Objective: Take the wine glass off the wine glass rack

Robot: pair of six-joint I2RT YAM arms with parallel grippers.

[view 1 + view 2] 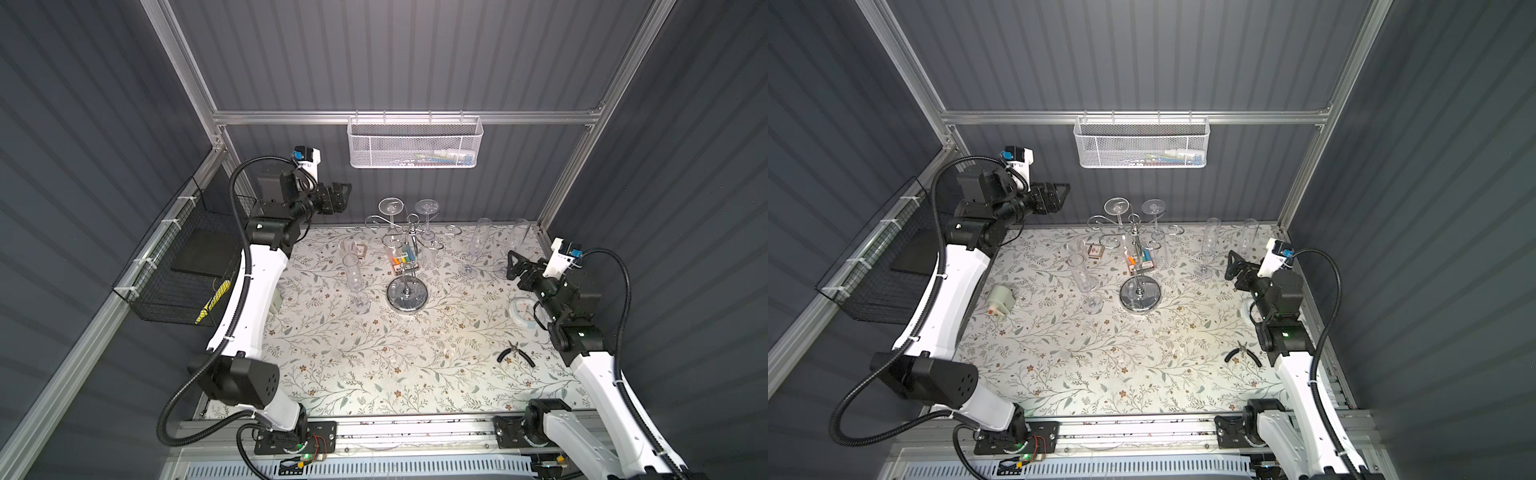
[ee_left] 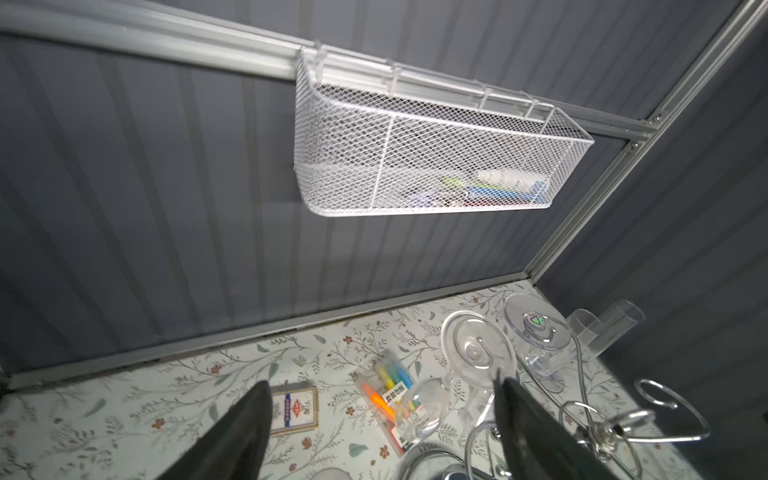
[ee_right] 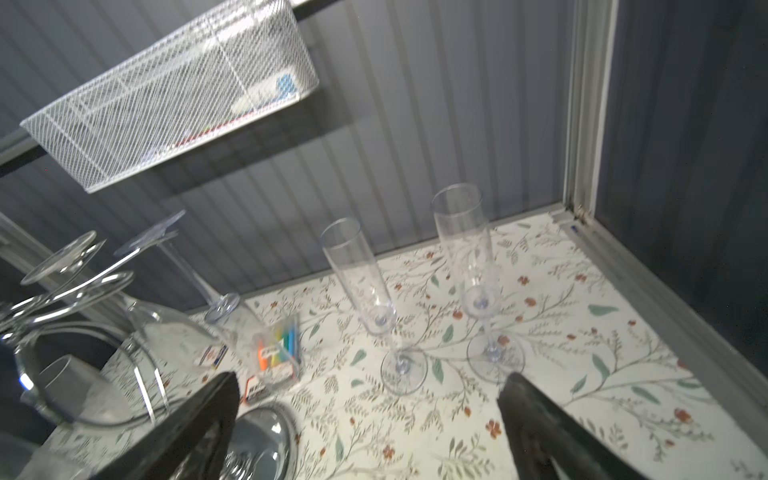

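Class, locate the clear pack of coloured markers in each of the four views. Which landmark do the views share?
In a top view: marker pack lies just beyond the wine glass rack base, mid-table.
In a top view: same place, beyond the base.
Left wrist: between card box and hanging glass.
Right wrist: between card box and nearer flute.
Shared landmark: white mesh basket.

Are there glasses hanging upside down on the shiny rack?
Yes, a wine glass and a second wine glass hang foot-up from the curled arms of the wine glass rack.
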